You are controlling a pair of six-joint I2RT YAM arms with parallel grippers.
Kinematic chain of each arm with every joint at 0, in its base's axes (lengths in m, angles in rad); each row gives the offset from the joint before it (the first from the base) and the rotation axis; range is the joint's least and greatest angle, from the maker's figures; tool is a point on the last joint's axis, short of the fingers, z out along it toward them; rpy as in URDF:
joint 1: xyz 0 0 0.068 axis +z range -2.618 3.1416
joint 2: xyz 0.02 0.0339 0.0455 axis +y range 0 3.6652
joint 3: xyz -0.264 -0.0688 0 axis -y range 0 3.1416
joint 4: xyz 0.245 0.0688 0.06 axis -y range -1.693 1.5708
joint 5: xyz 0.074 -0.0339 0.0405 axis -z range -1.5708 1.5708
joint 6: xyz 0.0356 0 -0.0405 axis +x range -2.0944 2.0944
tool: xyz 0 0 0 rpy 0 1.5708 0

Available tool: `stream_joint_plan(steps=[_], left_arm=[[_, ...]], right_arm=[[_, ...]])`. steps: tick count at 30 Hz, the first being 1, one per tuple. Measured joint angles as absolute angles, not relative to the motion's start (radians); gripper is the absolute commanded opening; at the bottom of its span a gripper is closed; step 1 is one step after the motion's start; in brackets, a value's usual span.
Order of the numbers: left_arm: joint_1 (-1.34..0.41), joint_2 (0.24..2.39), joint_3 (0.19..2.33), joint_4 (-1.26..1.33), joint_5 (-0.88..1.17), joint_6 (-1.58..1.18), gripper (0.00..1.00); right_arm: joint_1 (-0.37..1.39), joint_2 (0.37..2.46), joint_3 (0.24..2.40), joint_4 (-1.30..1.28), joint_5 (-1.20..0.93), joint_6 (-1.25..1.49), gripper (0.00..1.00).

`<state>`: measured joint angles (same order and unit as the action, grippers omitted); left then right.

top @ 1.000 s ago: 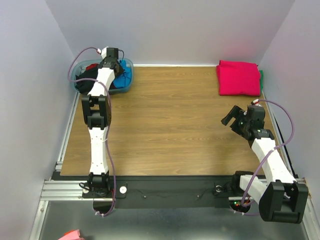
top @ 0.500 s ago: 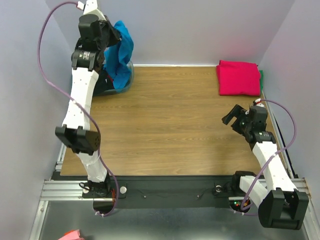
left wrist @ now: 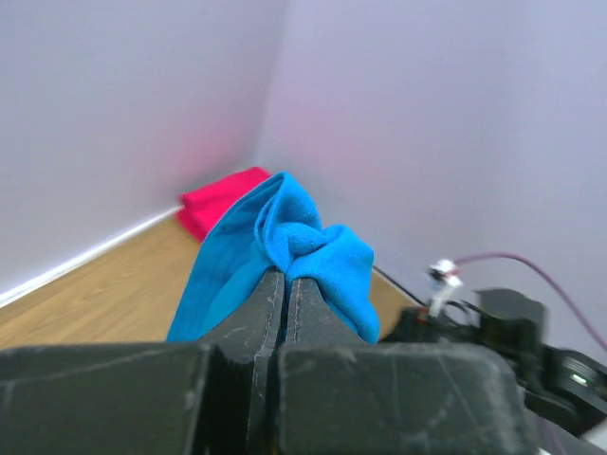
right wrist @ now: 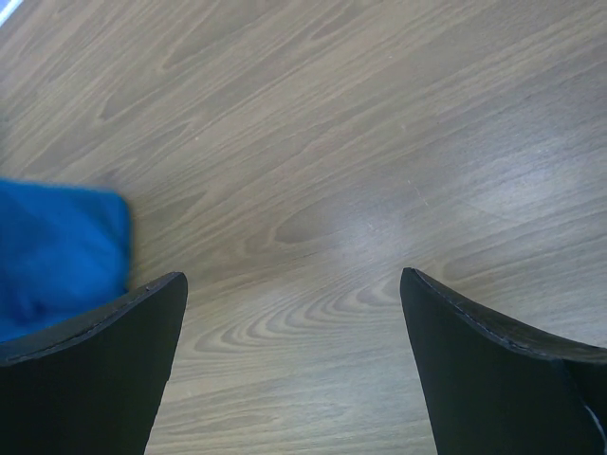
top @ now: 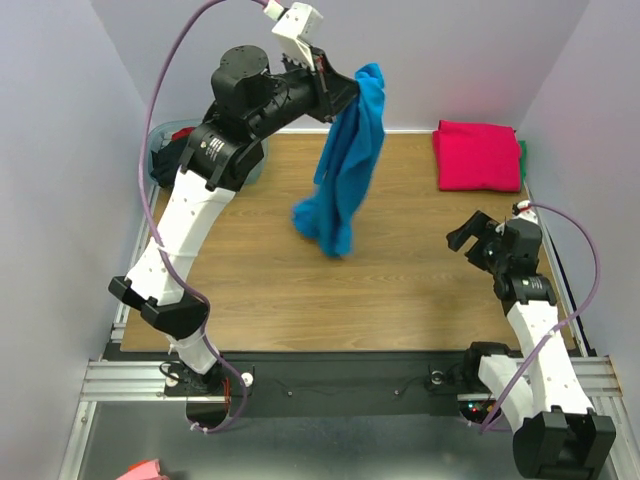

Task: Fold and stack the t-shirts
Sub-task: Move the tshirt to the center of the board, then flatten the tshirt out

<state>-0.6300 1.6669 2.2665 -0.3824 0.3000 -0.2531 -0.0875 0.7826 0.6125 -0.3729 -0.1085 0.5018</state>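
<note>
Now the blue shirt (top: pixel 345 170) hangs bunched from the left gripper (top: pixel 342 92), high over the far-middle of the table (top: pixel 400 290). Its low end droops toward the wood; I cannot tell whether it touches. The left wrist view shows the fingers pinched tight on a crumpled fold of cloth (left wrist: pixel 313 251), so it is clenched on the shirt. The right gripper (top: pixel 470 232) is spread wide and holds nothing, low over bare wood on the right. Blue cloth (right wrist: pixel 57 246) shows at the left edge of its wrist view. The pink shirt (top: pixel 478 155) lies folded in the far right corner.

Handling, as a judgement: light, limp cloth that won't keep shape, and it is gripped in a wad, so it will land crumpled. Best to lay it down and retake it at a shoulder seam or hem corner, one per gripper, to spread it flat. A pinch through a single layer could slip.

Versus a second ago: the left arm was reaching down into the tub (top: pixel 160 150) at far left, with the shirt inside. Half a second ago it was lifted just above the tub. It has since swung out over the table. The right arm has barely shifted, and its jaws are just as wide. The pink shirt is unmoved.
</note>
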Motion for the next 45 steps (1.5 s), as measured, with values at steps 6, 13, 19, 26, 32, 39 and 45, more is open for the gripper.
stream_joint_plan(steps=[6, 13, 19, 26, 32, 39, 45], left_arm=[[-0.688, 1.667, 2.267, -0.303, 0.428, -0.305, 0.00], [-0.667, 1.551, 1.996, -0.212, 0.285, -0.335, 0.00], [-0.490, 1.367, 1.379, -0.156, 0.076, -0.439, 0.93], [-0.381, 1.267, 0.902, -0.238, -0.063, -0.570, 0.96], [-0.385, 1.116, 0.843, -0.269, -0.148, -0.631, 0.97], [-0.384, 1.235, 0.844, -0.232, -0.151, -0.650, 0.97], [-0.384, 1.406, 0.902, -0.192, -0.070, -0.649, 0.89]], right_arm=[[-0.088, 0.721, 0.605, -0.374, -0.070, 0.510, 1.00], [-0.088, 0.667, 0.605, -0.374, -0.012, 0.518, 1.00], [-0.088, 0.682, 0.605, -0.380, 0.019, 0.521, 1.00], [-0.088, 0.731, 0.609, -0.402, -0.045, 0.516, 1.00], [0.030, 0.823, 0.608, -0.451, -0.138, 0.521, 1.00], [0.318, 0.838, 0.599, -0.491, -0.119, 0.612, 1.00], [0.430, 0.928, 0.593, -0.506, -0.068, 0.697, 1.00]])
